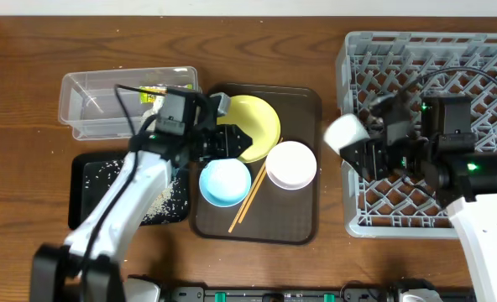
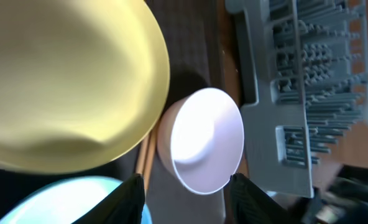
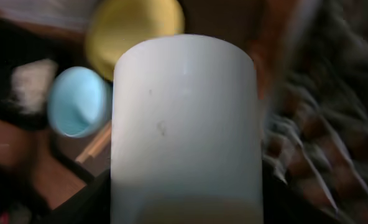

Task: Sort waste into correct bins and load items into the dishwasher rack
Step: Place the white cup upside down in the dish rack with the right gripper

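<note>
1. Right hand [image 1: 362, 144], centre right of the overhead view: closed around the small white cup [image 1: 346, 132], lifted over the left rim of the large square grey plastic rack [image 1: 483, 59], not yet set down. Cannot tell which way the mouth faces.
2. Carry the cup further right, well inside the rim, before lowering. Go by the overhead view for peg spacing, since the right wrist view is blurred there.
3. Turn the mouth downward and aim between upright pegs, never onto a peg tip. Likely to topple otherwise.
4. Loosen the grip only once the cup is seated on the lattice.
5. Left hand [image 1: 232, 141], centre of the overhead view: fingers parted about halfway, nothing between them, hovering at the lower edge of the round yellow plate [image 1: 261, 117] on the dark brown serving tray [image 1: 309, 99].
6. Approach that plate narrowly. Round white bowl [image 2: 202, 140] just right of it, light blue bowl [image 1: 224, 182] just below, pair of wooden chopsticks [image 1: 247, 204] between the bowls: little spare room.
</note>
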You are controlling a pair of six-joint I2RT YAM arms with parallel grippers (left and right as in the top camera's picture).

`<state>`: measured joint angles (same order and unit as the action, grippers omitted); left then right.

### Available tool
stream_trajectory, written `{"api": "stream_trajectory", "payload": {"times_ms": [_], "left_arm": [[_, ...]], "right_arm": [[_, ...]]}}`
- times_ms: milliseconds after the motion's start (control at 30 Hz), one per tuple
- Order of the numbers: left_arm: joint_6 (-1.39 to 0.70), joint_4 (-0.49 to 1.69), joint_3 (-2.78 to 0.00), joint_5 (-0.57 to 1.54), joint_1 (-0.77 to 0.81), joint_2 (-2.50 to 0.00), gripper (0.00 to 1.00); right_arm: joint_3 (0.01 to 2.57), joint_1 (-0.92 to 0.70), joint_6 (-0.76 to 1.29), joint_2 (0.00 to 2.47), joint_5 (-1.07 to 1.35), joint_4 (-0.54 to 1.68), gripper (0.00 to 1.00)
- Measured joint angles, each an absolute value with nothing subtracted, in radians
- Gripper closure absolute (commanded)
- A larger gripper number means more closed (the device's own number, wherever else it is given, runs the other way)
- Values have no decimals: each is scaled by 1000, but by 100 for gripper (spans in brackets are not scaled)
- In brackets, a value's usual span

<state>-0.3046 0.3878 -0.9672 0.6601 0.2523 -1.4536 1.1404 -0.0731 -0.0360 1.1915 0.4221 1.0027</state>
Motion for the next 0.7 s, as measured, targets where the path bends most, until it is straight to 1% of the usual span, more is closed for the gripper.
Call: {"api": "stream_trajectory", "payload": {"times_ms": [67, 133, 233, 267, 300, 333, 467, 700], "left_arm": [[-294, 416, -967, 614, 252, -1393, 53], [-287, 442, -967, 573, 252, -1341, 53], [-284, 484, -967, 517, 252, -1280, 53], [-283, 493, -967, 506, 252, -1270, 53], [-282, 505, -967, 489, 252, -1258, 53], [-282, 513, -967, 480, 252, -1252, 53], [-280, 530, -967, 445, 252, -1245, 53], [-280, 534, -967, 426, 252, -1245, 53]], "right_arm": [[1171, -63, -3, 1192, 353, 1063, 86], [1216, -31, 34, 1196, 287, 1126, 87], [1300, 45, 73, 1217, 219, 1224, 89], [1318, 60, 78, 1224, 207, 1250, 91], [1346, 88, 86, 1239, 189, 1290, 96], [1366, 109, 91, 1253, 173, 1325, 99], [1436, 196, 101, 1345, 121, 1431, 99], [1460, 319, 100, 1521, 83, 1463, 98]]}}
